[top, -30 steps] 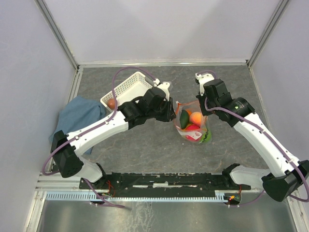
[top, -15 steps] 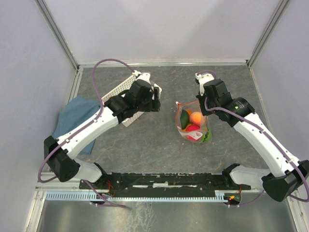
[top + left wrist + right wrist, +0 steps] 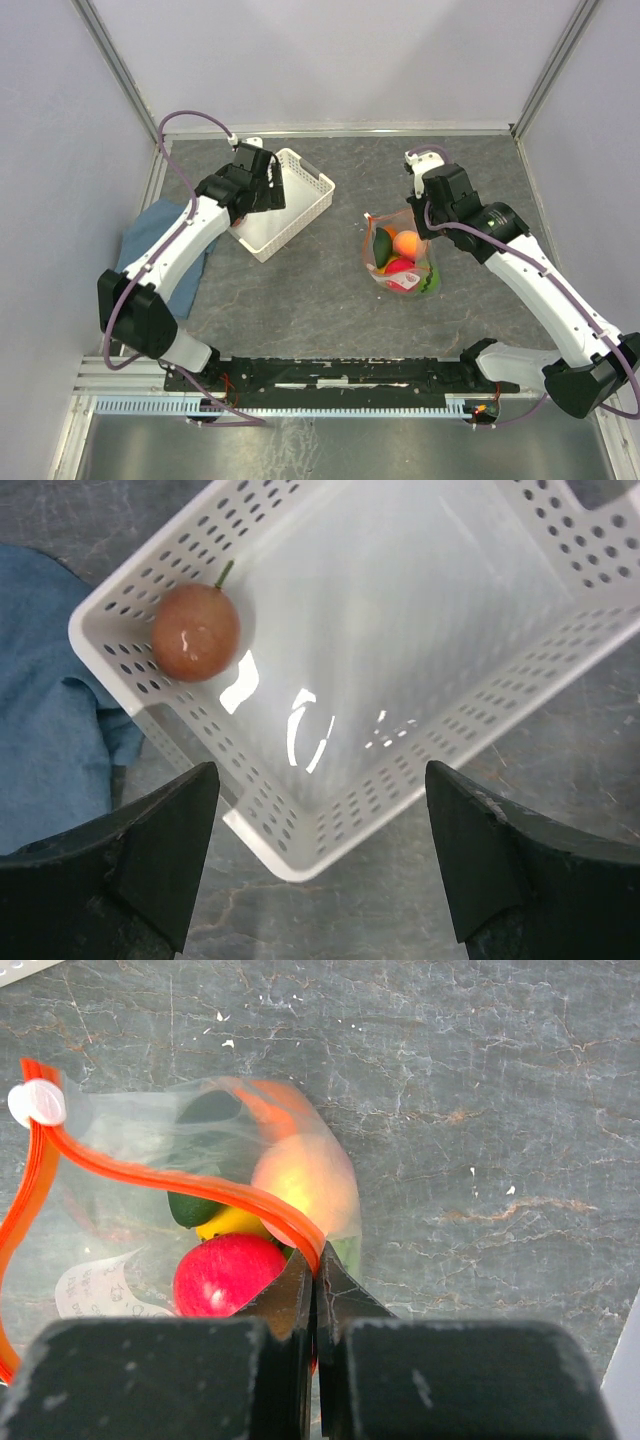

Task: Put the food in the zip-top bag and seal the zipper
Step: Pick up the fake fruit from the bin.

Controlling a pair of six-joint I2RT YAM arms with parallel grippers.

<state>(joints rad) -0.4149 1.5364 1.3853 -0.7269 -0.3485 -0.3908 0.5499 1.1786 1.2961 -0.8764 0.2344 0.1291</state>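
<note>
The clear zip-top bag [image 3: 398, 255] stands open mid-table with a red apple [image 3: 228, 1275], peach [image 3: 305, 1185], yellow lemon [image 3: 232, 1223] and dark green piece [image 3: 190, 1207] inside. Its red-orange zipper [image 3: 190, 1185] has a white slider [image 3: 36, 1102] at the far left. My right gripper [image 3: 315, 1265] is shut on the zipper edge and holds the bag's mouth up. My left gripper [image 3: 320, 865] is open and empty above the near corner of the white lattice basket [image 3: 420, 770]. One brown fruit [image 3: 196, 632] lies in the basket's left corner.
A blue cloth [image 3: 160, 245] lies left of the basket [image 3: 300, 215], also seen in the left wrist view [image 3: 50, 710]. Grey walls and a metal frame ring the table.
My left arm has swung left from beside the bag to over the basket. The basket, flat half a second ago, still sits flat. The right gripper and bag have not moved.
</note>
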